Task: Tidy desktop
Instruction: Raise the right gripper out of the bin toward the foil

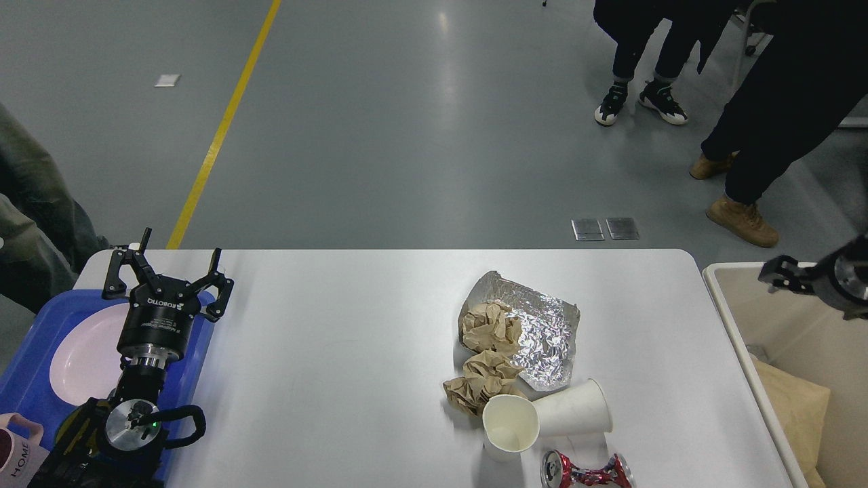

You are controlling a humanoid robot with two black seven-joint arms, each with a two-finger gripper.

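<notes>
The white desktop (pixel 339 352) carries a crinkled foil sheet (pixel 542 332) with a crumpled brown paper wad (pixel 489 325) on it. A second wad (pixel 478 386) lies just in front. An upright paper cup (pixel 510 423), a tipped paper cup (pixel 575 407) and a crushed red can (pixel 586 471) sit near the front edge. My left gripper (pixel 168 268) is open and empty over the desktop's left end, beside the blue tray. My right gripper (pixel 786 274) hangs above the beige bin's far rim, partly cut off by the view's edge.
A blue tray (pixel 27 379) at the left holds a pink plate (pixel 78 352) and a pink mug (pixel 17 457). A beige bin (pixel 739 325) at the right holds a brown paper bag (pixel 793 407). People stand on the floor beyond the table.
</notes>
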